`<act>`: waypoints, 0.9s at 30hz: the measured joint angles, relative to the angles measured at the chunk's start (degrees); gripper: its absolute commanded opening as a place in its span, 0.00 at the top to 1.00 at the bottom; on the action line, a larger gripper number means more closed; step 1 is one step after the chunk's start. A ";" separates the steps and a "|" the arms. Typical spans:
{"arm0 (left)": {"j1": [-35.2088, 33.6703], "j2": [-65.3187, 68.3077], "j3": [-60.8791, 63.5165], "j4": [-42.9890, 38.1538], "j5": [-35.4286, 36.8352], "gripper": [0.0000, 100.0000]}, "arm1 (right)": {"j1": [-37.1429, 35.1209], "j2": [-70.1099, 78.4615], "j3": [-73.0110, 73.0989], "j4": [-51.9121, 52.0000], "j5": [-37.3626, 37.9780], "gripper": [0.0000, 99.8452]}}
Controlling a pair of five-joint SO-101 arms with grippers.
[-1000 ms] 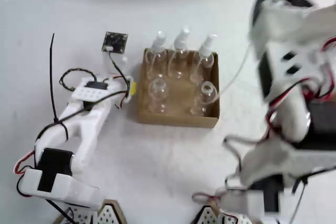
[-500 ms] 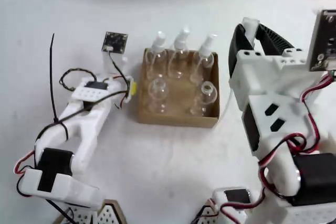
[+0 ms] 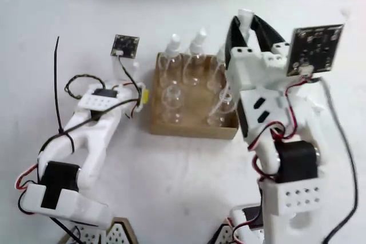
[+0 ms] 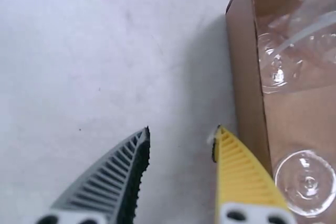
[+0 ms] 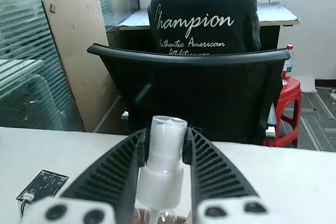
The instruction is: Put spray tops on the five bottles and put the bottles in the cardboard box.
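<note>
The cardboard box [image 3: 194, 125] stands mid-table with several clear bottles in it. Along its far side, two bottles [image 3: 170, 61] carry white spray tops, and a third is partly hidden behind my right arm. The front row has an uncapped bottle [image 3: 171, 99] and another [image 3: 222, 107] beside it. My right gripper [image 3: 247, 22] hovers above the box's right side, shut on a white spray top [image 5: 164, 167] whose thin tube [image 3: 220, 100] hangs down into the box. My left gripper [image 4: 181, 134] rests open on the table against the box's left wall [image 4: 242, 77].
The small black circuit board [image 3: 125, 46] with its wire left of the box is my left arm's wrist camera, above the table. A black cable tie [image 3: 56, 84] lies farther left. Bare white table stretches in front of the box and behind it.
My right arm has swung left from the table's right edge to above the box's right side, carrying the spray top. The left arm and the bottles have stayed put.
</note>
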 measured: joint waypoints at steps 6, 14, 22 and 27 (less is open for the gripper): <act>0.00 0.00 0.00 0.00 0.00 0.81 | -2.81 -3.96 12.04 -15.21 0.00 0.98; 0.00 0.00 0.00 0.00 0.00 0.81 | -13.01 -10.11 31.82 -39.30 5.89 0.98; 0.00 0.00 0.00 0.00 0.00 0.81 | -18.20 -5.19 38.33 -55.91 16.70 0.98; 0.00 0.00 0.00 0.00 0.00 0.81 | -18.64 -1.93 38.33 -63.30 16.88 0.98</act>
